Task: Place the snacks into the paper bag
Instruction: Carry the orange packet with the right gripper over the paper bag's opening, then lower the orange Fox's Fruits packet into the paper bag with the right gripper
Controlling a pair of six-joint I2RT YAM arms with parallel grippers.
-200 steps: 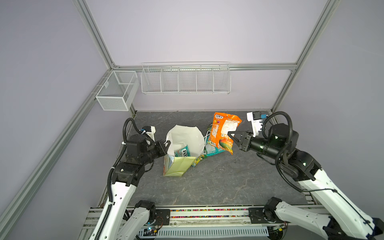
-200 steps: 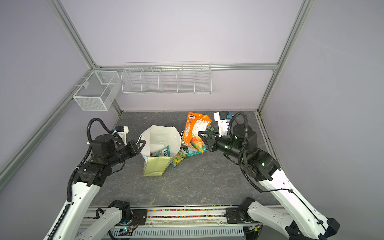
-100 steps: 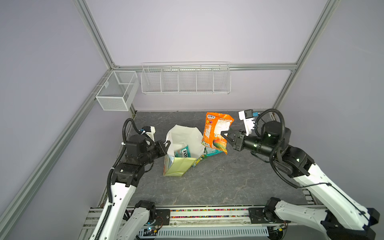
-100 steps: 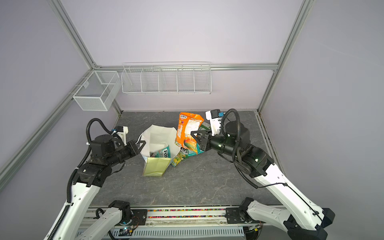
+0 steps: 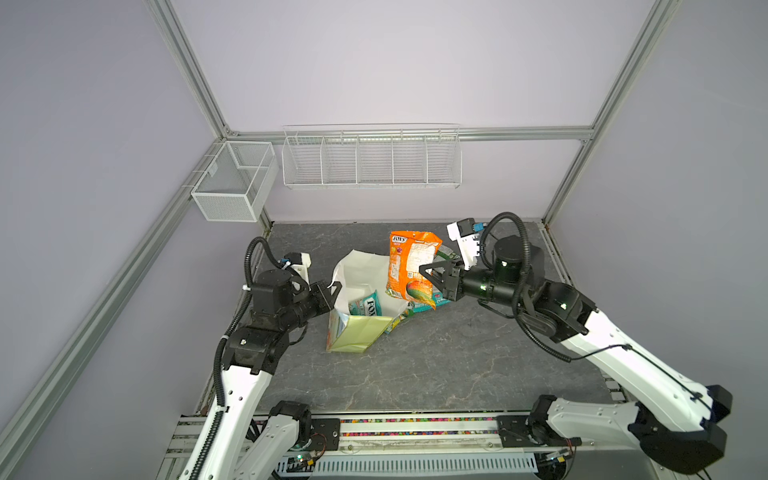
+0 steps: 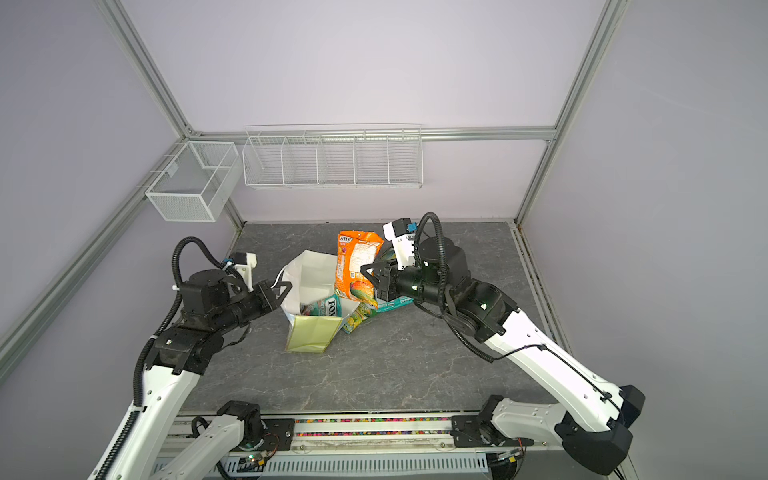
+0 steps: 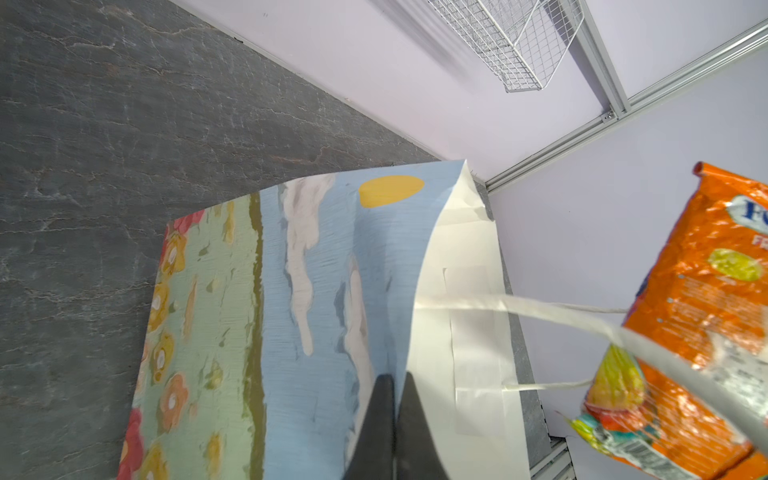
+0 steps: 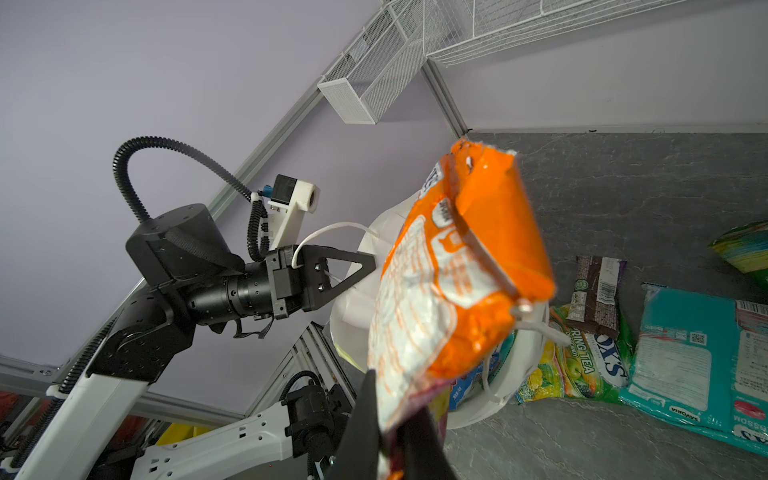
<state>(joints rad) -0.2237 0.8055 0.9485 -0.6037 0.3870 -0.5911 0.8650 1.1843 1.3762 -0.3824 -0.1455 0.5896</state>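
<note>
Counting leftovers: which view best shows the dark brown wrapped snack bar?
Right wrist view: the dark brown snack bar lies unobstructed, overlapping the green Fox's packet. Top views and left wrist view don't show it.

Robot lab cell: aluminium frame [image 5: 519, 134], lilac walls [image 5: 395, 62], wire baskets [image 5: 371, 158] (wall-hung)

Orange packet [image 5: 409, 266] crowds the right rim of the open paper bag [image 5: 360, 336].

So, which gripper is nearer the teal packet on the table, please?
Right: right gripper, holding the orange packet, hangs over the teal packet; left gripper grips the bag's rim.
</note>
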